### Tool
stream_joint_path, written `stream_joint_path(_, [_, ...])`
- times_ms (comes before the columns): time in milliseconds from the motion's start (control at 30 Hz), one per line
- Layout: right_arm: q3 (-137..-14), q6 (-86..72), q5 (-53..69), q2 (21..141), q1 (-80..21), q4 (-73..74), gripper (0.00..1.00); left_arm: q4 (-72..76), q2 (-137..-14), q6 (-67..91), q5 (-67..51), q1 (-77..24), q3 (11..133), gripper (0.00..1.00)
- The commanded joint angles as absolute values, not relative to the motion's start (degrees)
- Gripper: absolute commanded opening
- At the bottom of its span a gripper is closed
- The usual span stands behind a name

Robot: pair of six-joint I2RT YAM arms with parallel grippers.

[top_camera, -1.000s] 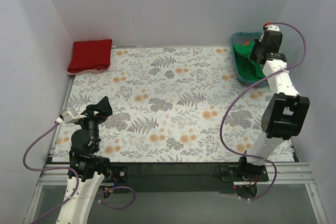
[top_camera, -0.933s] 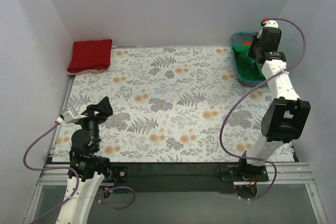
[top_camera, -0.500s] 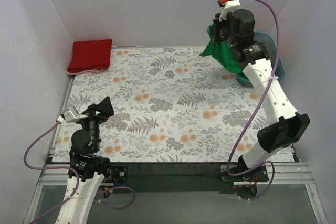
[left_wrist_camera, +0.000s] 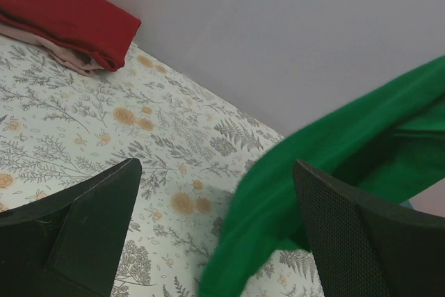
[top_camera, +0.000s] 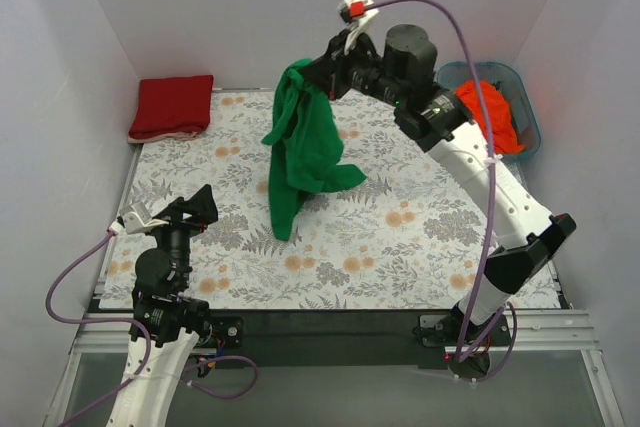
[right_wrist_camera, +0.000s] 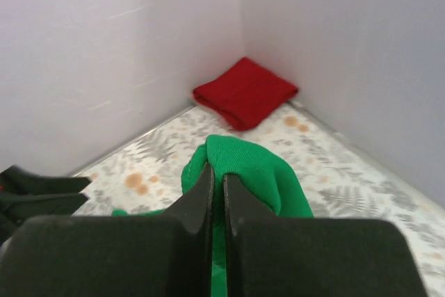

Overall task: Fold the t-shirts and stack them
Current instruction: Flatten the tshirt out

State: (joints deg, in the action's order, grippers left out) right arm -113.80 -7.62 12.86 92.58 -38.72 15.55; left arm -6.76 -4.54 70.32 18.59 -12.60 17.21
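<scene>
My right gripper (top_camera: 312,74) (right_wrist_camera: 217,175) is shut on a bunched edge of the green t-shirt (top_camera: 300,152) (right_wrist_camera: 254,165), which hangs in a long crumpled drape over the middle of the table. In the left wrist view the same green t-shirt (left_wrist_camera: 327,172) swings across the right side. A folded dark red t-shirt (top_camera: 172,105) (left_wrist_camera: 66,15) (right_wrist_camera: 245,92) lies in the far left corner. An orange t-shirt (top_camera: 488,117) fills the tub at the far right. Near the front left edge, my left gripper (top_camera: 190,209) (left_wrist_camera: 215,234) stands open and holds nothing.
The blue-grey plastic tub (top_camera: 525,112) stands at the far right corner against the wall. White walls close in the floral table mat (top_camera: 400,237) at the back and on both sides. My right arm (top_camera: 480,177) stretches diagonally over the table's right half.
My right arm has lifted the green t-shirt out of the tub and swung it left over the table's middle, baring the orange one. The left arm has stayed still.
</scene>
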Motion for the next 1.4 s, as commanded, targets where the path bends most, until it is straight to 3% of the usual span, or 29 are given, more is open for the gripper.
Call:
stream_joint_path(0, [-109.1,-12.9,19.5,97.0,-42.2,12.1,0.01,-6.0,-4.2,69.2,17.6,-12.8,16.6,0.89])
stream_joint_path(133, [-103.5,-16.0,25.1,100.2,-45.1,11.0,0.01,-5.7,-4.7,69.1,17.1,-12.9,16.5,0.89])
stream_joint_path(267, [-96.0,-13.7,17.1,98.8,-44.3,11.2,0.01,-5.2,-5.5,68.9,15.7,-12.9,16.3,0.89])
stream_joint_path(500, [-87.6,-9.9,15.2,89.4,-31.6,14.1,0.01,-5.2,-11.0,70.0,9.8,-13.2,16.8,0.89])
stream_joint_path(800, [-78.9,-4.2,3.2,81.4,-28.7,19.2,0.01,-17.3,-40.1,76.6,-7.4,-13.5,26.2,0.89])
stream_joint_path(967, [-73.1,-5.4,4.0,79.3,-28.7,18.2,0.01,-20.9,-52.8,75.7,-10.5,-14.4,31.3,0.89])
stream_joint_path(1133, [-70.4,-5.9,3.6,77.3,-28.7,16.9,0.01,-22.3,-62.2,75.0,-10.0,-19.5,34.8,0.87])
stream_joint_path(1367, [-67.6,-6.9,4.1,75.7,-28.6,15.7,0.01,-24.3,-72.2,74.2,-1.9,-25.8,38.9,0.74])
